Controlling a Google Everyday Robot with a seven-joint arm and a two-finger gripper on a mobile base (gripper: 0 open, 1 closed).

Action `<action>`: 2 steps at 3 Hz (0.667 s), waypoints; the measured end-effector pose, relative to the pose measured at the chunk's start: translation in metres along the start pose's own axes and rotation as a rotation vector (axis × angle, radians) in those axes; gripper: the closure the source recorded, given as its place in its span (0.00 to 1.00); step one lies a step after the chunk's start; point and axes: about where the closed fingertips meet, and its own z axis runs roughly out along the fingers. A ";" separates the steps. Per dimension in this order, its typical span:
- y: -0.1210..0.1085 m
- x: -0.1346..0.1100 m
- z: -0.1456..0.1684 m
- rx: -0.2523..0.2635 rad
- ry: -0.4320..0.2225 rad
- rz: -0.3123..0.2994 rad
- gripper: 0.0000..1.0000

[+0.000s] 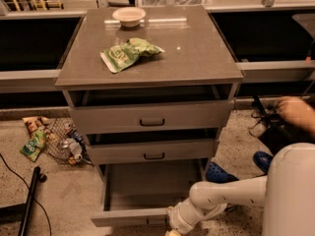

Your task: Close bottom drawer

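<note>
The bottom drawer (129,216) is pulled far out of the grey cabinet and its inside is empty. Its shallow grey front lies at the lower edge of the view, with the small dark handle (156,222) just showing. My white arm (224,198) reaches in from the lower right. My gripper (172,230) is near the drawer front's middle, next to the handle, mostly cut off by the bottom edge of the view. The middle drawer (152,151) and top drawer (150,117) above are each slightly open.
On the cabinet top (197,58) lie a green snack bag (129,53) and a white bowl (129,16). A wire basket with snack packets (59,141) sits on the floor at left, beside a black pole (28,203). A person's hand (295,113) and blue shoes (221,173) are at right.
</note>
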 end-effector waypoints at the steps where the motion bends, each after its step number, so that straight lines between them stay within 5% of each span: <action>1: -0.009 0.027 0.016 0.019 0.012 0.019 0.16; 2: -0.023 0.061 0.033 0.032 0.014 0.055 0.48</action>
